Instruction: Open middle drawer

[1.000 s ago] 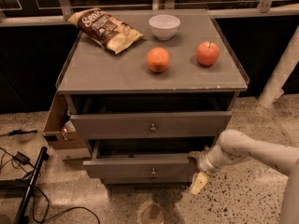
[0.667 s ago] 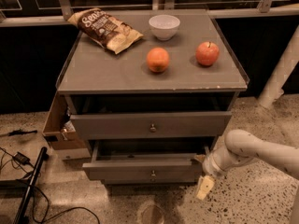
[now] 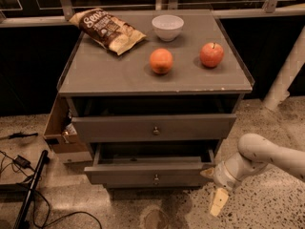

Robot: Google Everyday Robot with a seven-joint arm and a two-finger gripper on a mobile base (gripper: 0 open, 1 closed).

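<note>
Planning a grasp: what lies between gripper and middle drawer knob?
Camera view: only the middle drawer's bare front; the gripper hangs low beside its right end.

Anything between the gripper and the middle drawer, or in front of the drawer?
Nothing visible. The gripper hangs low beside the right end of the middle drawer, with only floor between them. The drawer already stands pulled out, and no object shows on the floor before it.

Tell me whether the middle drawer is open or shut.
Open: the middle drawer juts out, dark interior showing behind its front; the tool hangs by its right end.
</note>
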